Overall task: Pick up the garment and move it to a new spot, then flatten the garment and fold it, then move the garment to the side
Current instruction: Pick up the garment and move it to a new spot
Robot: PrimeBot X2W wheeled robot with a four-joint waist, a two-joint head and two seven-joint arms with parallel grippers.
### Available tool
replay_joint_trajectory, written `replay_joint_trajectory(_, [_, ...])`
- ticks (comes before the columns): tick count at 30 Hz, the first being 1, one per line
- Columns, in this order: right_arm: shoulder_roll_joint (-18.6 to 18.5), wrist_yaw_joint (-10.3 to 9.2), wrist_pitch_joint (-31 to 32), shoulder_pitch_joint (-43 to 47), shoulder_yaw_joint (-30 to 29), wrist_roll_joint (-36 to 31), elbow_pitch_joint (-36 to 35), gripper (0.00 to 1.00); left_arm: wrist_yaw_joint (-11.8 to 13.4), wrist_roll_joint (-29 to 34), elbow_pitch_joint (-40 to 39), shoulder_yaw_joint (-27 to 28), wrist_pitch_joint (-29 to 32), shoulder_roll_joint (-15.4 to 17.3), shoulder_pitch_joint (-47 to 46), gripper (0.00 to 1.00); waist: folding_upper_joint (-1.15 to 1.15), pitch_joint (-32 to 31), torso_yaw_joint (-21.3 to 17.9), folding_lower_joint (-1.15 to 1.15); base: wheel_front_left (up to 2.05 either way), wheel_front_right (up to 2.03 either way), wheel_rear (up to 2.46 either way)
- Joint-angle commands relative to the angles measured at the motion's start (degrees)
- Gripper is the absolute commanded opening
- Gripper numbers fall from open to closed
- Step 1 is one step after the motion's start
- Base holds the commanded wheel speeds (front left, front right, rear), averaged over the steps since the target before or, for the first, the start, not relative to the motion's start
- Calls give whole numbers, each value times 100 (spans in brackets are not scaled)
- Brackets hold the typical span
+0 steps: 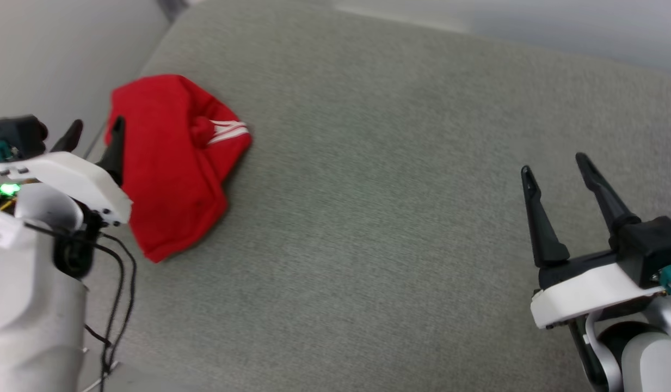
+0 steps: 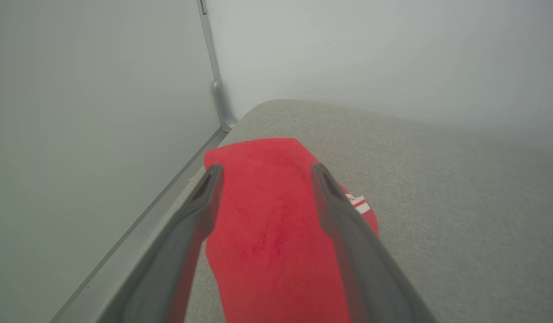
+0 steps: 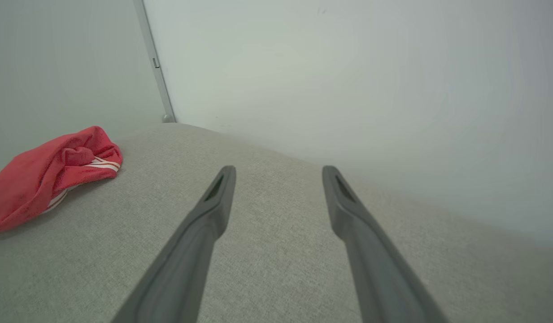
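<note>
Both gape empty: left fingers (image 1: 116,147) over the bunched garment (image 1: 172,179), right fingers (image 1: 539,223) well apart.

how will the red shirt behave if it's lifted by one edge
Probably floppy: the shirt lies in a soft folded bundle, so it would likely sag and unfold. It looks thin, so likely light. The textured cushion should keep it from sliding.

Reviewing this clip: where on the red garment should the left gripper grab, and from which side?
Probably the raised lump beside the striped trim, from above. The garment lies bundled low on the cushion, so that lump is the clearest bit standing up to pinch. The open left gripper hovers over the garment's left side.
</note>
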Motion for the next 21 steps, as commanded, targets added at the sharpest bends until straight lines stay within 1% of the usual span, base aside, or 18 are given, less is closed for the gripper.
replay_joint_trajectory(1, [-2,-2,-17,-119,-28,-28,-31,100,4,-140,131,-85,182,121,-155,100,0,393,-349,0,0,0,0])
replay_joint_trajectory(7, [-2,-1,-62,-341,-5,-70,-43,100,3,-973,753,-604,1303,749,-581,100,0,880,-640,0,0,0,0])
replay_joint_trajectory(11, [-2,-2,-115,-476,18,-84,-7,100,3,-1471,1065,-1000,2020,1021,-695,100,0,1123,-765,0,0,0,0])
replay_joint_trajectory(15, [-2,-1,-144,-579,50,-105,27,100,2,-1904,1394,-1304,2695,1149,-723,100,0,1280,-850,0,0,0,0])
replay_joint_trajectory(18, [-2,-1,-158,-622,47,-117,48,100,7,-2173,1755,-1396,3104,1072,-666,100,0,1330,-878,0,0,0,0])
replay_joint_trajectory(19, [-2,-2,-166,-628,47,-121,50,100,7,-2243,1869,-1427,3243,1041,-646,65,0,1333,-887,0,0,0,0])
replay_joint_trajectory(20, [-2,-2,-166,-631,45,-124,52,100,8,-2311,1954,-1437,3298,1008,-636,36,0,1335,-894,0,0,0,0])
replay_joint_trajectory(21, [-2,-1,-164,-631,41,-128,56,100,8,-2349,2005,-1456,3316,984,-642,0,0,1330,-898,0,0,0,0])
